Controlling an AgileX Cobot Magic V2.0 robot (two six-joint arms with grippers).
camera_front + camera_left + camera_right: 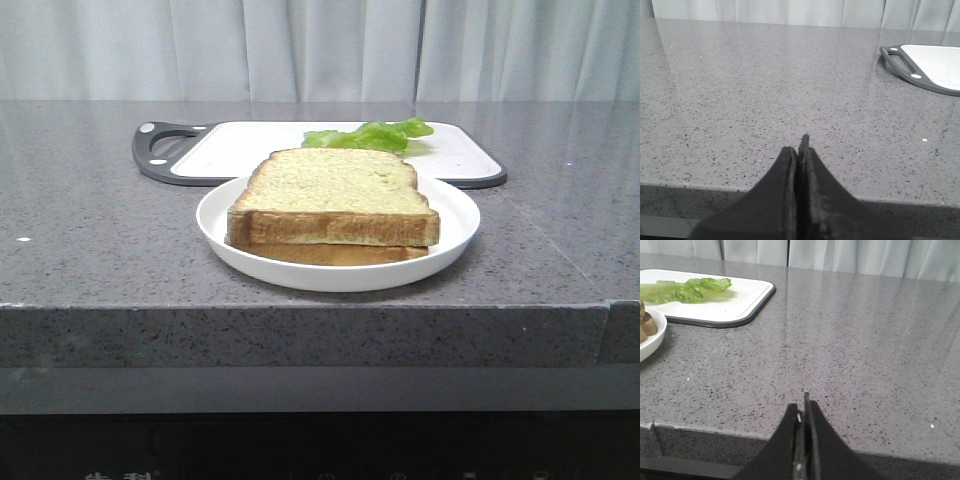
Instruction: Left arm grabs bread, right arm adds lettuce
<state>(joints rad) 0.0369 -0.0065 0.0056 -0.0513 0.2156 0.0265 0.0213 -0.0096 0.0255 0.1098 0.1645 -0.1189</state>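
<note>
Bread (338, 185): top slice of a two-high stack, lying flat on the other slice (335, 253), both on a white plate (455, 240) near the front edge of the table (90, 240). Thick, square, golden crust all round, pale crumb on top.

Handling, my guess: light, soft, springy. It will dent if squeezed hard and could tear at the crumb. Best hold looks like the crust edges, fingers spanning the slice from side to side, low enough to catch only the top slice and not drag its twin.

Lettuce (370, 134): behind the plate on the far part of a white cutting board (240, 150), right of the board's grey handle. Thin, ruffled, floppy; it will likely drape and slip. I would pinch it at a thicker fold near the middle.

My left gripper (801, 150): fingers pressed together, nothing between them, over bare table well left of the board.

My right gripper (803, 410): fingers likewise closed and empty, near the front table edge, well right of plate and lettuce.

Neither piece touched yet. Both pairs of fingers must spread before any approach.
</note>
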